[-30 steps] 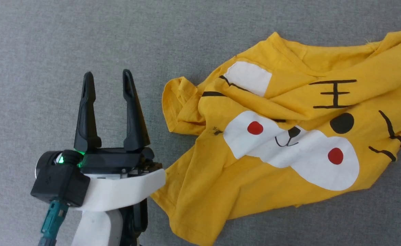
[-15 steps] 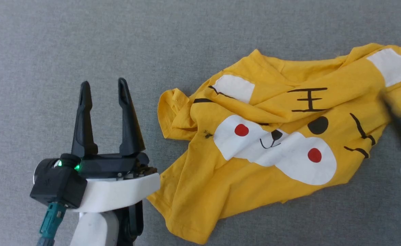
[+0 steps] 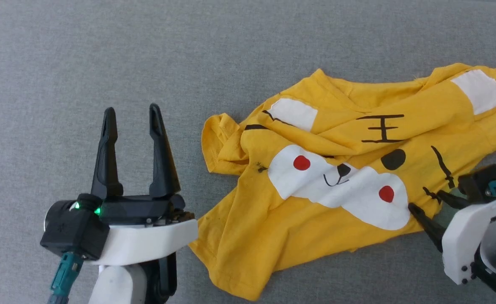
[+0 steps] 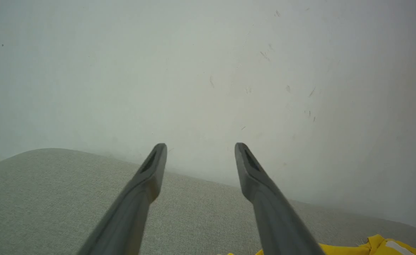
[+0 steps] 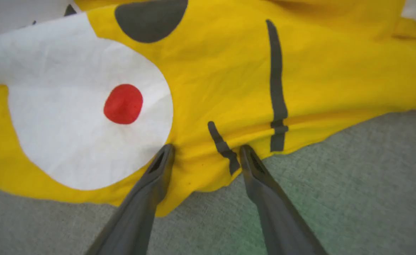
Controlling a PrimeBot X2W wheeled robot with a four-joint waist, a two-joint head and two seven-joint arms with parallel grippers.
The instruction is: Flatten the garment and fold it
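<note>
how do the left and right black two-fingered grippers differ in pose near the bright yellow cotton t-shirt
The left gripper points up the head view over bare grey fabric, beside the yellow T-shirt. The right gripper slants leftward, tips over the shirt's near edge. Both stand open, holding nothing.

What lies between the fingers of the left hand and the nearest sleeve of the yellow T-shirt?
In the head view, the stretch between the left hand and the T-shirt is bare grey surface; nothing lies there.

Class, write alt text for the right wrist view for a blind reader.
The right gripper, fingers spread open, straddles a black stripe at the edge of a wrinkled yellow T-shirt, beside a white patch with a red dot, on grey cloth.
</note>
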